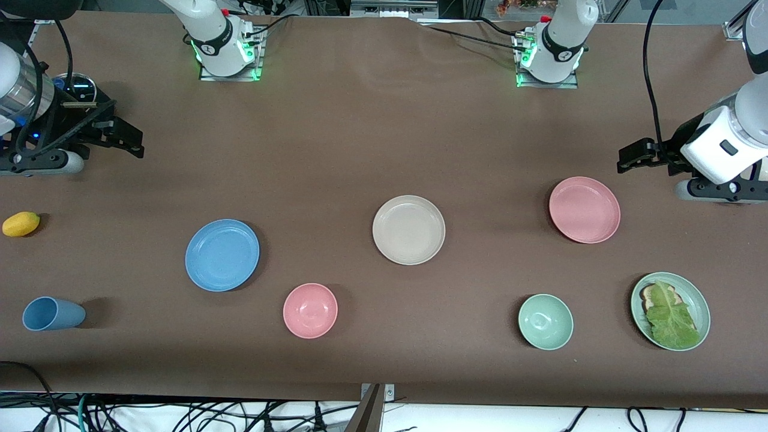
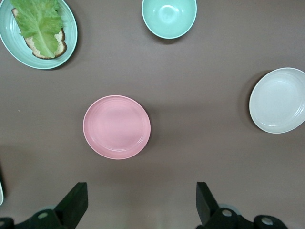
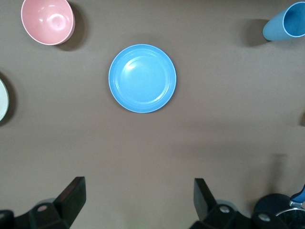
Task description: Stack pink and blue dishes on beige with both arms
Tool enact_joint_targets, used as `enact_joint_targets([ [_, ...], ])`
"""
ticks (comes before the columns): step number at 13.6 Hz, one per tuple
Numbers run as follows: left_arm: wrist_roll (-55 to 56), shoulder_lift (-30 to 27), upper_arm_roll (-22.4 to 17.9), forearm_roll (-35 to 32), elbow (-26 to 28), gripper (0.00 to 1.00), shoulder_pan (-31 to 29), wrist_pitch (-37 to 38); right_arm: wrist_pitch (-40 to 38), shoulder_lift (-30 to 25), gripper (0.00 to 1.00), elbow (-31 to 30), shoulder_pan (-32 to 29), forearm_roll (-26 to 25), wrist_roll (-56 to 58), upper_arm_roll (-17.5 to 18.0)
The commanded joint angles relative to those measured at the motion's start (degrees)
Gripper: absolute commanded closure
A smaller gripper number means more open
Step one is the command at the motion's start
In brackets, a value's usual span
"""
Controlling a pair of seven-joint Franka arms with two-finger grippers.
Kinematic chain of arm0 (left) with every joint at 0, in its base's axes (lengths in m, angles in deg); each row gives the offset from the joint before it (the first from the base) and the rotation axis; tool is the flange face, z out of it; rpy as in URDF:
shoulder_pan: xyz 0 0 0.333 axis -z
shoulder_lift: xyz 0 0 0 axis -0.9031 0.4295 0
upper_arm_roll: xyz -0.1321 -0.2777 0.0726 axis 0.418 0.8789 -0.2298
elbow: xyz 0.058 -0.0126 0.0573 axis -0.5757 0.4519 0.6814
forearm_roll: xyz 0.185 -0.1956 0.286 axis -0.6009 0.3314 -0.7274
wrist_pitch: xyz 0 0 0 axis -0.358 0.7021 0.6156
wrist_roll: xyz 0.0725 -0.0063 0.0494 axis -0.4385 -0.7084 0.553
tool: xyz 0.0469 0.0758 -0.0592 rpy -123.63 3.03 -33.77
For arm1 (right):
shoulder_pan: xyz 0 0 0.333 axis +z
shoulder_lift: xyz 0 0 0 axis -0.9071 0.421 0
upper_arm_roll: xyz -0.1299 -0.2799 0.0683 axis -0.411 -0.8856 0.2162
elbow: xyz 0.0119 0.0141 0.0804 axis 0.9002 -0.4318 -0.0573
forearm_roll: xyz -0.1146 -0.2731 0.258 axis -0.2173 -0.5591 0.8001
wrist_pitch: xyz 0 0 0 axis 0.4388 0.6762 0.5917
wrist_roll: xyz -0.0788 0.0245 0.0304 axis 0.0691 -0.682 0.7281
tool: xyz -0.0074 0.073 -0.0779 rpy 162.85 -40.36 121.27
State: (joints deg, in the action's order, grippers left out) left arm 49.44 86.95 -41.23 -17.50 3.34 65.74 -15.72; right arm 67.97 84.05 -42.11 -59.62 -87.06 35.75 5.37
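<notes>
1. Nearest the front camera is the brown table [image 1: 384, 120] edge itself, and it's easily the biggest thing here, with everything spread out on it.
2. Both arms hang high at the two ends, neither holding anything. Left gripper [image 2: 140, 202] hovers over bare cloth beside the pink plate [image 1: 584, 209], fingers spread wide. Right gripper [image 3: 138, 200] is over bare table at the right arm's end, also spread wide, with the blue plate [image 1: 222, 255] ahead of it in its wrist view.
3. Beige plate [image 1: 408, 230] sits mid-table between the other two, well apart from both. Nothing is stacked yet, so I'd say we're at the very start.
4. Handling guess: all three plates look slightly glossy, rigid and light, lying flat. Nothing sticks up except the rim, so I'd pinch a rim edge with one finger inside and one outside. Smooth, shallow sides could slip or tip once lifted, so go easy.
5. Smaller clutter to avoid: green plate [image 1: 670, 311] with lettuce [image 1: 669, 315] on bread, pale green bowl [image 1: 545, 321], pink bowl [image 1: 310, 310], blue cup [image 1: 53, 313] on its side, and a lemon [image 1: 21, 224].
6. Hard to see: both arms are cut off by the frame edges in the front view, and most of the bread is buried under the lettuce. Can't tell what the dark gear beside the right gripper is.
</notes>
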Motion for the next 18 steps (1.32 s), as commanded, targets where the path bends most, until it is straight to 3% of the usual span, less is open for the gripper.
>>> enact_joint_targets([
  [1, -0.79, 0.22, -0.22, 0.85, -0.78, 0.00, 0.24, -0.06, -0.51, -0.90, 0.00, -0.45, -0.03, 0.68, -0.74, 0.19],
  [18, -0.79, 0.22, -0.22, 0.94, -0.78, 0.00, 0.24, -0.15, -0.07, -0.47, 0.00, -0.19, -0.03, 0.59, -0.74, -0.07],
])
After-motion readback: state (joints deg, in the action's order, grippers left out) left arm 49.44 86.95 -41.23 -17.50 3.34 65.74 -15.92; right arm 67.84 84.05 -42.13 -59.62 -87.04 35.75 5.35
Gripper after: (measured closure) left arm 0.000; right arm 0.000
